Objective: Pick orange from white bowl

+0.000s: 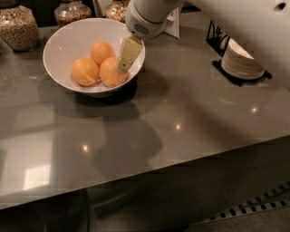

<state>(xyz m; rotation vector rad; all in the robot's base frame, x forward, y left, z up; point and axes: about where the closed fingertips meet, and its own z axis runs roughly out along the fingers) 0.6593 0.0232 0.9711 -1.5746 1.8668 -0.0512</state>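
The white bowl (61,43) stands at the back left of the grey counter and holds three oranges. The orange (111,74) at the front right looks slightly the largest; two others lie at the front left (84,71) and at the back (101,51). My gripper (123,68) hangs from the white arm over the bowl's right side. Its yellowish tip is still above the bowl, over the upper right of the front-right orange. It hides part of that orange.
Three glass jars of grains (18,27) (72,11) (118,9) stand behind the bowl. A stack of small white dishes (242,63) sits in a black rack at the right. The counter's front edge (181,158) runs across the lower frame.
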